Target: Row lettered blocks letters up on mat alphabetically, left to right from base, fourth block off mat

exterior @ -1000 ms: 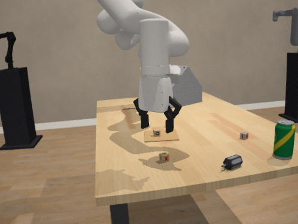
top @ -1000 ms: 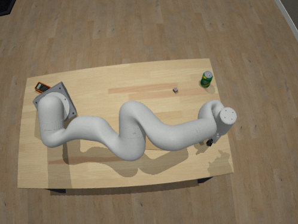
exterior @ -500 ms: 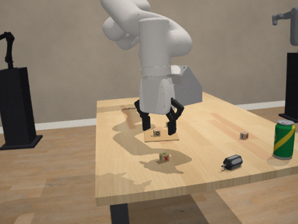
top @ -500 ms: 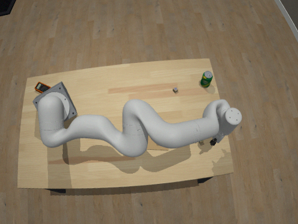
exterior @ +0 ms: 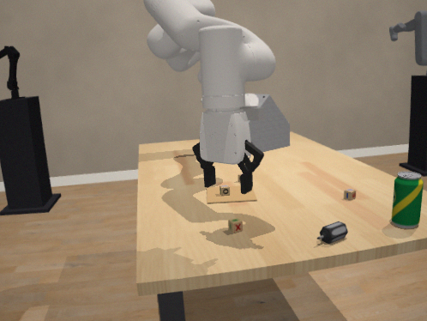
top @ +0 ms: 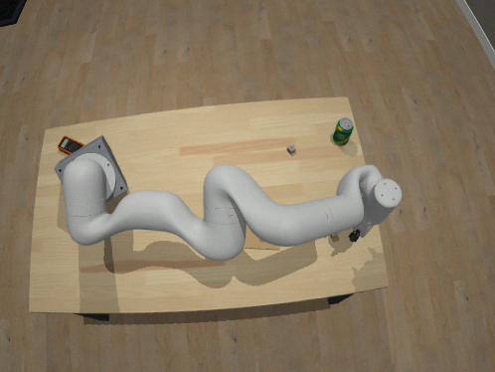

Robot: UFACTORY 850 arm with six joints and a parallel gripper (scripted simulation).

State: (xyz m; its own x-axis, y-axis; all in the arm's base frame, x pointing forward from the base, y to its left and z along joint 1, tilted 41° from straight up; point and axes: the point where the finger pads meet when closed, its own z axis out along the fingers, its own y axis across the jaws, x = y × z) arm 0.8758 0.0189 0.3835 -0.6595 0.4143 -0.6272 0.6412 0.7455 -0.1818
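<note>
My gripper [exterior: 227, 185] is open and empty, pointing down above the table. In the top view it [top: 354, 235] hangs near the right front part of the table, just beside the block with a red X [top: 335, 238]. That block [exterior: 235, 226] lies off the mat in my shadow. A block with an O [exterior: 224, 190] sits on the tan mat [exterior: 231, 196]. Another block behind it is mostly hidden by a finger. A fourth block [exterior: 350, 194] with a red and blue mark lies far off the mat; it also shows in the top view [top: 291, 148].
A green can [exterior: 406, 199] [top: 343, 130] stands at the table's far corner. A black cylinder [exterior: 333, 232] lies near the edge by the X block. An orange meter [top: 70, 144] lies beside the robot base [top: 91, 169]. The arm hides most of the mat from above.
</note>
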